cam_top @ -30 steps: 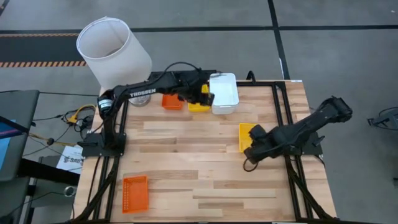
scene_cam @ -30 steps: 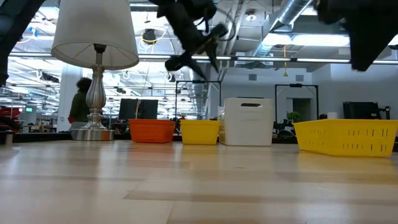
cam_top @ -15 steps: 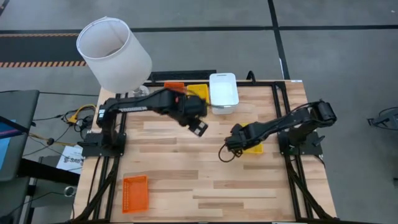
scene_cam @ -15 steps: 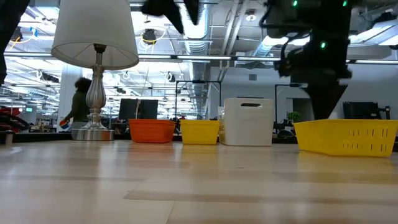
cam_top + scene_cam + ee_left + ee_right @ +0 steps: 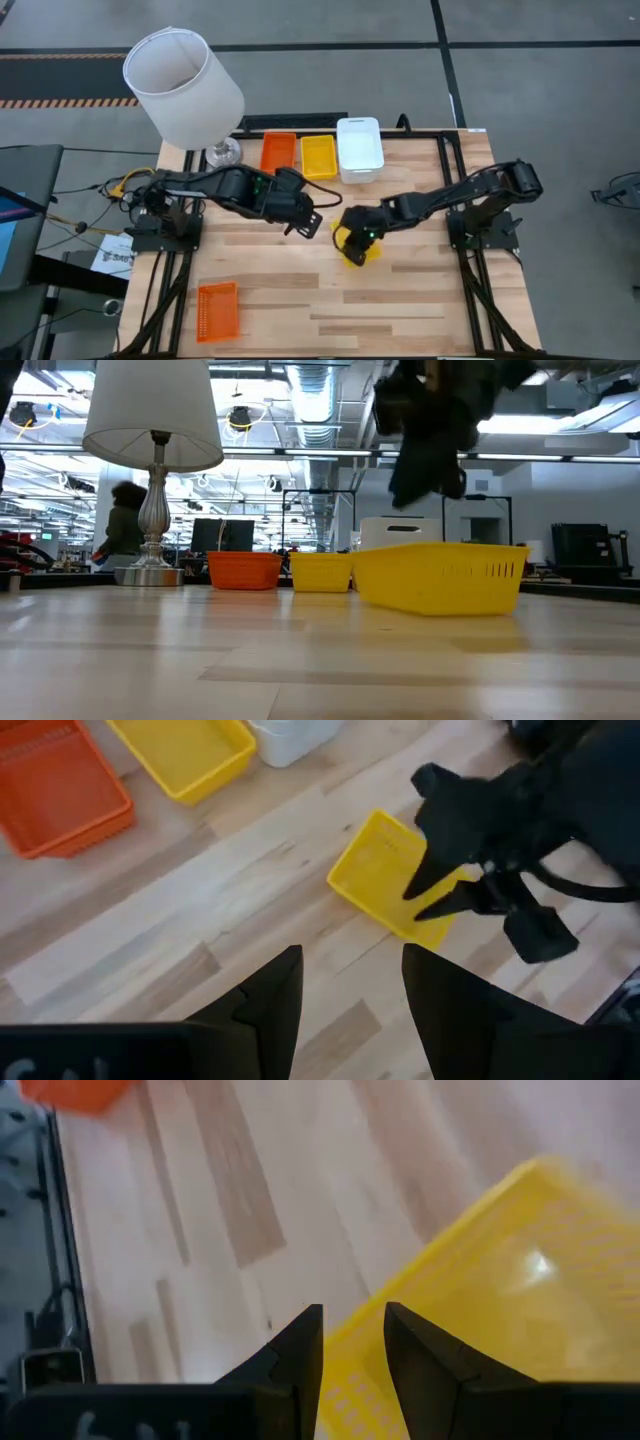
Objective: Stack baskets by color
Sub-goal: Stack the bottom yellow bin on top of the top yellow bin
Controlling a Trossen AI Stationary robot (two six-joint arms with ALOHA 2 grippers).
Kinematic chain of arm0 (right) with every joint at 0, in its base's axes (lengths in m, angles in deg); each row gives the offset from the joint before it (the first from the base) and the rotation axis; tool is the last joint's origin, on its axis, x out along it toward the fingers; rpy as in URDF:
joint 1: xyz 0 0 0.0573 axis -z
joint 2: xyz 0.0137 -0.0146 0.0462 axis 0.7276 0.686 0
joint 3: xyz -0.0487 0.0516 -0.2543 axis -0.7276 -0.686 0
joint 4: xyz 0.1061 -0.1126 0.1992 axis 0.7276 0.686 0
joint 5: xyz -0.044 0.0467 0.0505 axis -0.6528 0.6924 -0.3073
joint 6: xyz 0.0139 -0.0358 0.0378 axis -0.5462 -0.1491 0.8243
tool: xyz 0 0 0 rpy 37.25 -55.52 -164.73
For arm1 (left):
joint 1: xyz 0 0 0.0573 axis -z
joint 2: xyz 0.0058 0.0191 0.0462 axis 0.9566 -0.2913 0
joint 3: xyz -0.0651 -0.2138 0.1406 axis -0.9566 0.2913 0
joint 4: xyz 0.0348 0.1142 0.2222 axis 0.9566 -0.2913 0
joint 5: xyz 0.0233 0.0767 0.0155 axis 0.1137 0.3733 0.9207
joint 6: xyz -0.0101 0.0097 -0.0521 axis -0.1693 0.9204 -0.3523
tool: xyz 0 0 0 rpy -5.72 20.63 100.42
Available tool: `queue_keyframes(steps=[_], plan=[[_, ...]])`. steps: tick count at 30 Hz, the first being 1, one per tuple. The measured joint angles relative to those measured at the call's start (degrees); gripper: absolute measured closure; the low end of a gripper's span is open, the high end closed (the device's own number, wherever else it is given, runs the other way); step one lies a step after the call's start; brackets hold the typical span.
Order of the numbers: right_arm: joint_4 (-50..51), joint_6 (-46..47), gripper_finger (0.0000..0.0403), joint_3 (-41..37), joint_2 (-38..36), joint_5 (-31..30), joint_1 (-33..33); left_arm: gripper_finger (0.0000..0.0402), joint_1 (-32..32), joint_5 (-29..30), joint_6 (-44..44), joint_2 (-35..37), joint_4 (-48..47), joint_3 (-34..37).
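An orange basket (image 5: 278, 152), a yellow basket (image 5: 319, 157) and a white basket (image 5: 360, 150) stand in a row at the table's far edge. Another orange basket (image 5: 218, 310) lies at the near left. My right gripper (image 5: 347, 238) is over the table's middle, part open above a second yellow basket (image 5: 357, 250) (image 5: 440, 575) (image 5: 385, 870). My left gripper (image 5: 305, 222) (image 5: 345, 1010) hovers just left of it, open, with nothing between its fingers. My right gripper's fingers are above the yellow basket, not holding it. The fingers slant down from the table's right side. The basket (image 5: 500, 1280) rests flat on the table, its shadow beneath.
A lamp with a big white lampshade (image 5: 183, 88) stands at the far left corner, its base (image 5: 222, 153) beside the orange basket. Bare wood (image 5: 400, 310) lies in the near middle and right. Black frame rails (image 5: 455, 180) run along the table's sides.
My right gripper has moved the yellow basket from the table's right side toward its middle, turning it. My left gripper has left the row of baskets at the far edge and swung toward the table's middle and near side, rising, still open.
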Motion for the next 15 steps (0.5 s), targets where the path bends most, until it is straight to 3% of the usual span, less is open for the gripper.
queue_keyframes(steps=[6, 10, 15], plan=[[15.9, 3.3, 0.0272, 4.7, -8.9, -1.2, 1.4, 0.0242, 1.9, 1.9, -8.5, 0.4, 0.0, 2.8], [27.8, 8.9, 0.0272, 5.1, -17.2, -6.0, 1.6, 0.0242, 3.4, 2.4, -12.6, 0.3, 1.5, 8.8], [36.0, 15.4, 0.0272, 5.2, -27.5, -12.6, -0.6, 0.0242, 3.3, 3.7, -15.3, 0.3, 14.6, 19.6]])
